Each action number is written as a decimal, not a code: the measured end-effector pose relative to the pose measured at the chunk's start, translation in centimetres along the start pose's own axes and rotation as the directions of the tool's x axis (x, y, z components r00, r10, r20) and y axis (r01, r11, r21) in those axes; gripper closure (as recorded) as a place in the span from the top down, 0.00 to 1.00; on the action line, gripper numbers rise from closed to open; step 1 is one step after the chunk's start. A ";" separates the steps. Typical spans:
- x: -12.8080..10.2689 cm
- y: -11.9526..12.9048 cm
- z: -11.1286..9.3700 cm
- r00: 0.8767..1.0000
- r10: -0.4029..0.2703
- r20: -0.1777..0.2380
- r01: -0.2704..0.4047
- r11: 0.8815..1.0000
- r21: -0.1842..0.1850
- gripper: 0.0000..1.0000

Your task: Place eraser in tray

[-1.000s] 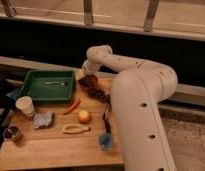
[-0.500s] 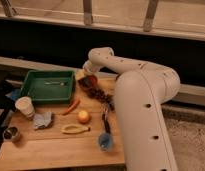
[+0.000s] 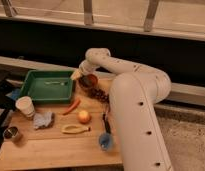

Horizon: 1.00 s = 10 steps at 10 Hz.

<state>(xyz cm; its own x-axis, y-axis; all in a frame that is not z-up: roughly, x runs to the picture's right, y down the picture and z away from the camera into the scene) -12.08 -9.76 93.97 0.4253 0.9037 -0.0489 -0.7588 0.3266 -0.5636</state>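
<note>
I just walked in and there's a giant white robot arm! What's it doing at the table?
The robot's white arm is stretched across a wooden table. Its gripper is at the far right corner of the green tray, right beside a brown bowl. It is meant to put an eraser in the tray, but the eraser can't be made out here. A carrot, a banana and a white cup lie apart from the gripper.
</note>
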 end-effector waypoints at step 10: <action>0.2 -3.5 1.5 0.999 0.000 -0.032 0.002 0.999 0.040 0.73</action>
<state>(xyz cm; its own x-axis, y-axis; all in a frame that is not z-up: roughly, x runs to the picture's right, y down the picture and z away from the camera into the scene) -10.13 -10.31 97.19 0.4411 0.8943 -0.0749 -0.7773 0.3390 -0.5299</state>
